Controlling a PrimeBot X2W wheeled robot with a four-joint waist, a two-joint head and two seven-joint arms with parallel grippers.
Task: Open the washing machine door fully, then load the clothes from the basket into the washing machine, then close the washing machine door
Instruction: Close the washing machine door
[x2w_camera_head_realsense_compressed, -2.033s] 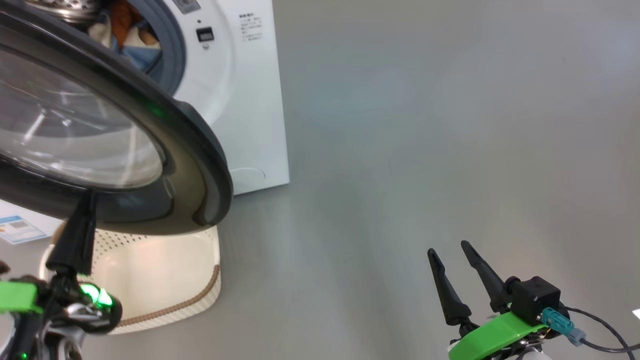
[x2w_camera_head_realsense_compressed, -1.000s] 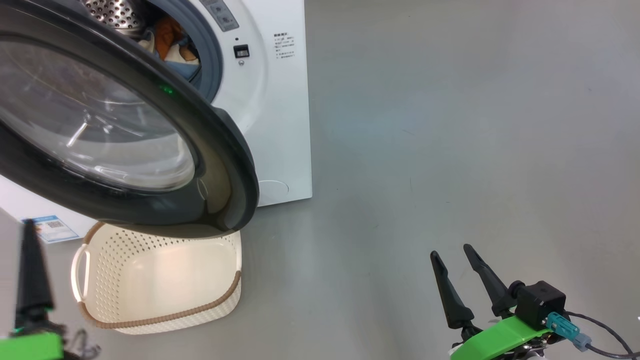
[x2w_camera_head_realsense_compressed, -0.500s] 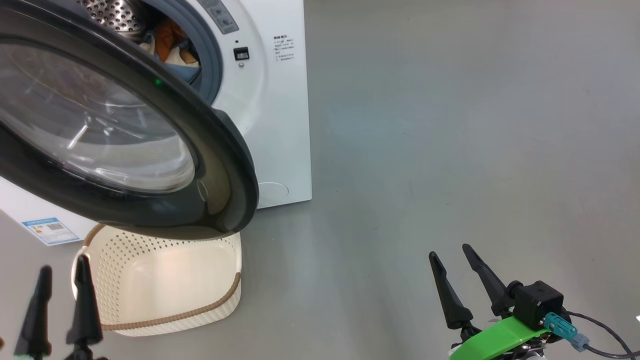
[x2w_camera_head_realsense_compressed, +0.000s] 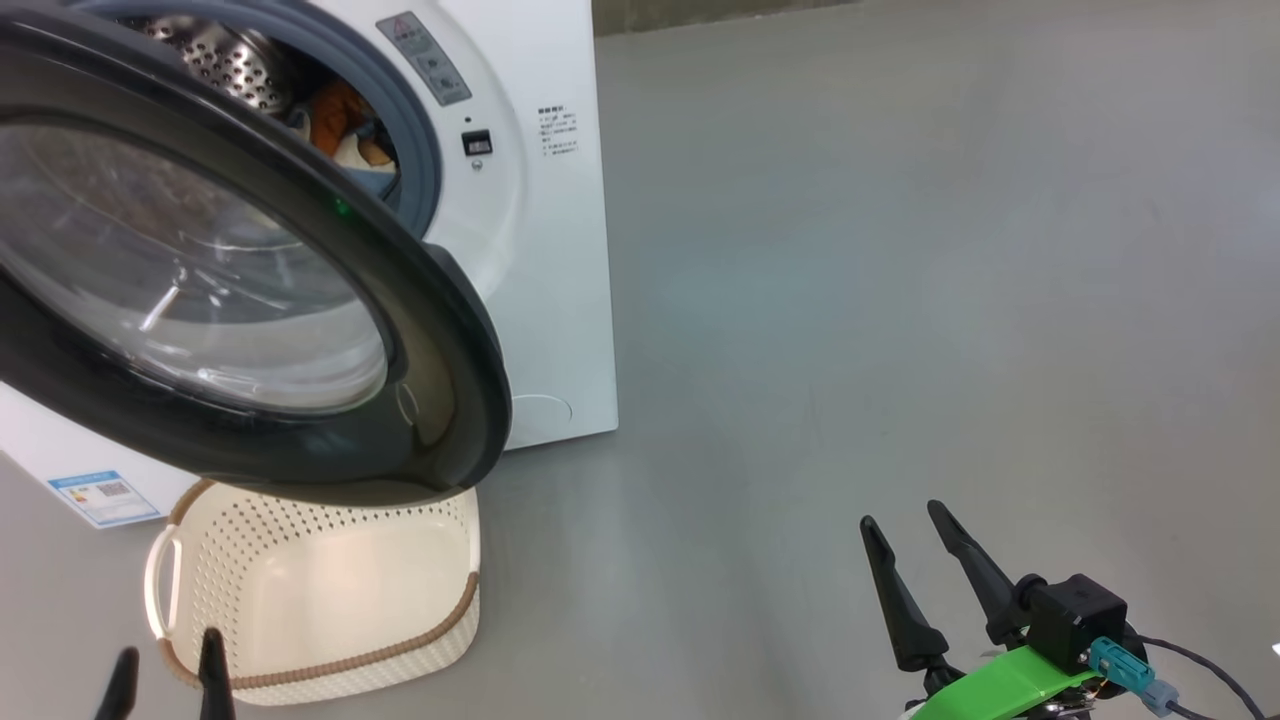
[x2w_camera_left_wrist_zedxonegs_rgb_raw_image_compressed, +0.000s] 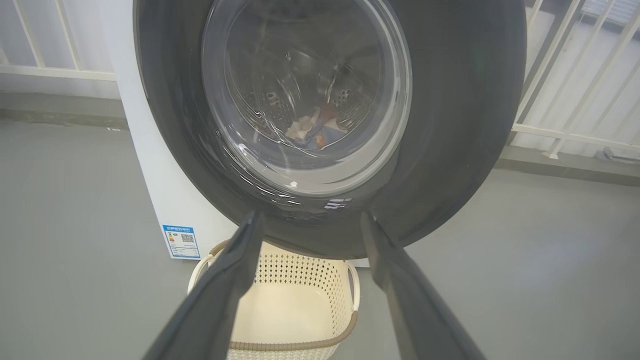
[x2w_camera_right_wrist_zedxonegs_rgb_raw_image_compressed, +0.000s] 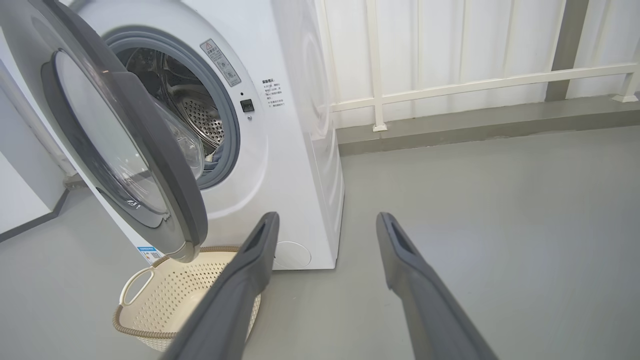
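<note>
Trouble: the empty, wide-open left gripper (x2w_camera_left_wrist_zedxonegs_rgb_raw_image_compressed: 311, 216) could slide off the big round shiny black door (x2w_camera_left_wrist_zedxonegs_rgb_raw_image_compressed: 450, 125) when pushing it shut.

Clothes (x2w_camera_left_wrist_zedxonegs_rgb_raw_image_compressed: 312, 131) show through the door (x2w_camera_left_wrist_zedxonegs_rgb_raw_image_compressed: 450, 125) glass.

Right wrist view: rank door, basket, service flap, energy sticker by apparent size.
1. washing machine door, by far
2. basket
3. service flap
4. energy sticker, partly hidden behind the door, so its full size is unsure

Smooth grey floor (x2w_camera_head_realsense_compressed: 900, 250), soft sheen; white railing (x2w_camera_right_wrist_zedxonegs_rgb_raw_image_compressed: 475, 86) over grey kerb (x2w_camera_right_wrist_zedxonegs_rgb_raw_image_compressed: 475, 124); white panelled wall (x2w_camera_right_wrist_zedxonegs_rgb_raw_image_compressed: 450, 40) behind.
</note>
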